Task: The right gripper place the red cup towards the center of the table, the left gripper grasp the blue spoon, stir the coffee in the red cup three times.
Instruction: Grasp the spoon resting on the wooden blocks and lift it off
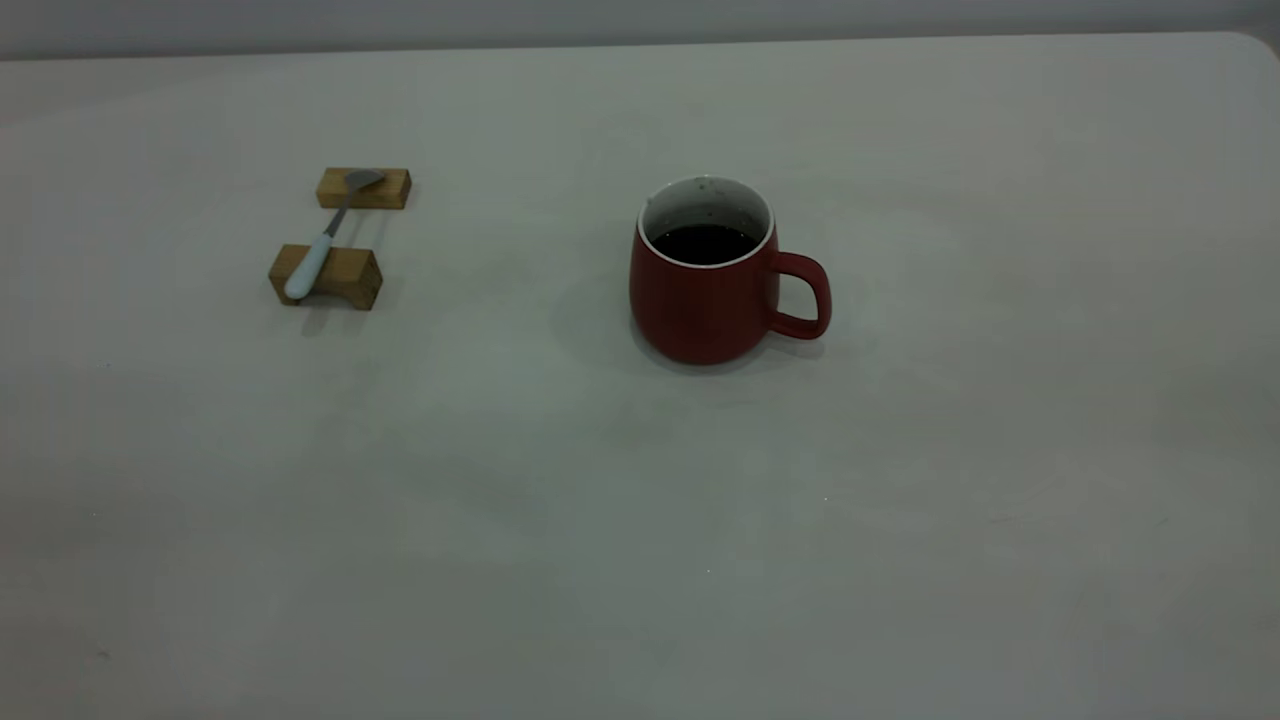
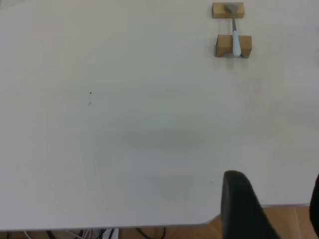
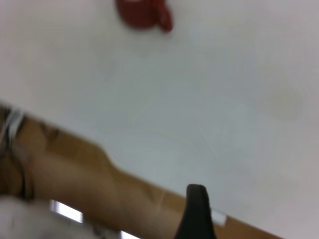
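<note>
Centrally on a large, plain off-white matte table [image 1: 640, 520] stands a rounded dark-red ceramic cup [image 1: 705, 300], wider at its base, with a white rim and a white speckled inside. Its loop handle points toward the right side of the exterior view, and dark, nearly black coffee [image 1: 705, 243] fills part of it. Well apart from the cup, toward the left of the exterior view, two small tan wooden blocks [image 1: 327, 275] sit one behind the other. A thin blue spoon [image 1: 322, 243] lies bridged across them, its pale light-blue handle resting on the nearer block and its grey metal bowl on the farther one. Neither arm appears in the exterior view. From the left wrist view, one dark finger of the left gripper [image 2: 271, 211] shows above the table's edge, far from the spoon and blocks, with a second dark edge at the border; the claw looks spread and holds nothing. From the right wrist view, only one dark finger tip of the right gripper [image 3: 197, 211] shows, near the table's edge and far from the cup, so whether that claw is spread or closed cannot be told.
</note>
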